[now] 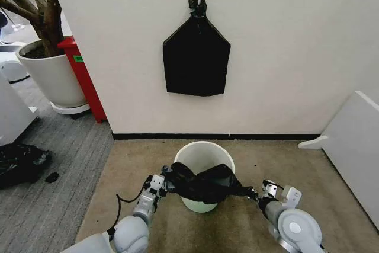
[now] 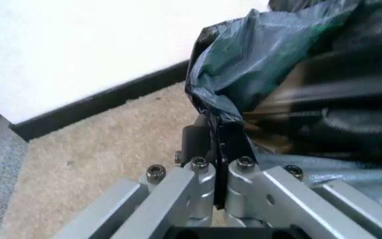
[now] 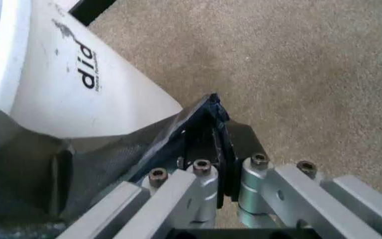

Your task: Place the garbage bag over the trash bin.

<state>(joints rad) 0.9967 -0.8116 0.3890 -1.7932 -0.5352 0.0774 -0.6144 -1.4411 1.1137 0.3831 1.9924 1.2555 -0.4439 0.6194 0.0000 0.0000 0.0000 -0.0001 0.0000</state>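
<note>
Left tool (image 1: 161, 184) and right tool (image 1: 259, 194) each pinch bag (image 1: 204, 183) corners; spread wider, lowering evenly past bin (image 1: 204, 152) rim at 12.

Black garbage bag (image 1: 204, 185); cream-white trash bin (image 1: 201, 152); tan carpet (image 1: 266, 158).

I see a plain white wall (image 1: 284, 45) with a dark baseboard (image 1: 213, 136) above tan carpet (image 1: 278, 164), grey carpet (image 1: 53, 164) to my left, a potted tree (image 1: 44, 57) in a white pot beside a red stand (image 1: 86, 78), and a white panel (image 1: 355, 146) at right.
</note>
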